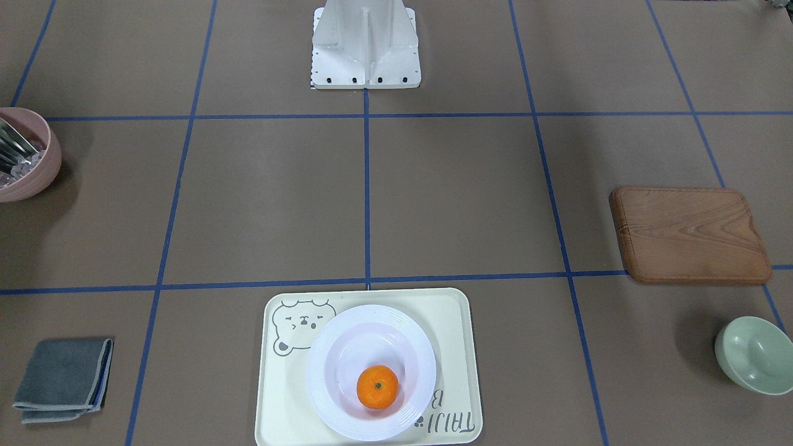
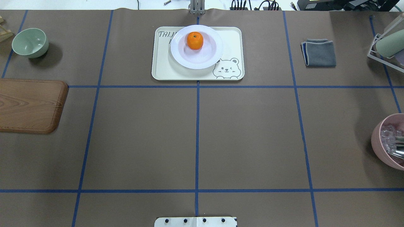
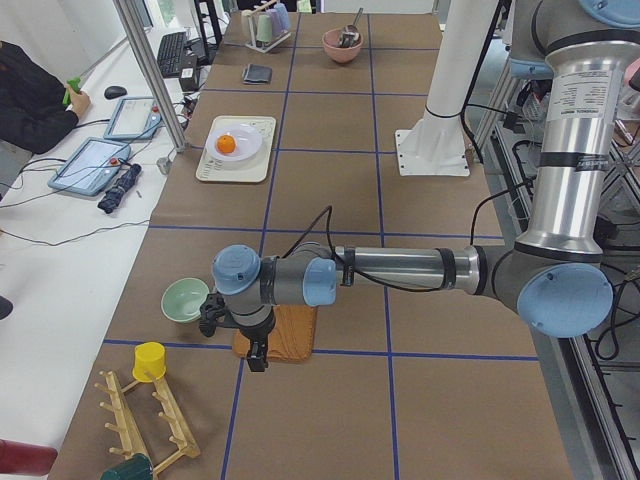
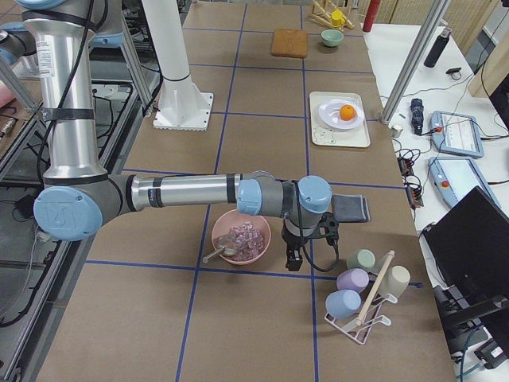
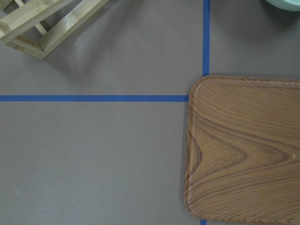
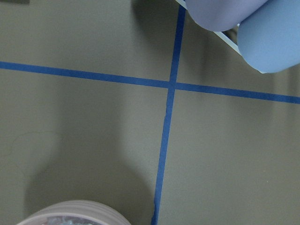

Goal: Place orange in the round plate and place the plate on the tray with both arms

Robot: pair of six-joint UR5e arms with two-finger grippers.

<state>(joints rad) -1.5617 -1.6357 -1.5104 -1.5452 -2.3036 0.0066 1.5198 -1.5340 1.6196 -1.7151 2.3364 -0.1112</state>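
orange (image 2: 194, 40) 1 | round plate (image 2: 176, 50) 1 | tray (image 2: 164, 69) 1 | bowls (image 2: 30, 42) (image 2: 378, 142) 2 | wooden board (image 2: 28, 105) 1 | cloth (image 2: 319, 53) 1

1. We look straight down on the brown table (image 5: 93, 164), marked with blue tape lines (image 5: 93, 98).
2. A brown wooden board (image 5: 243, 150) with rounded corners fills the lower right. It lies over the spot where the two tape lines would cross.
3. A pale wooden rack (image 5: 47, 23) sits at the top left, cut off by the frame.
4. In the top right corner we see a pale green sliver (image 5: 286, 3), probably a bowl's rim.

Glossy round plate (image 1: 322, 378), matt plastic tray (image 1: 449, 316)
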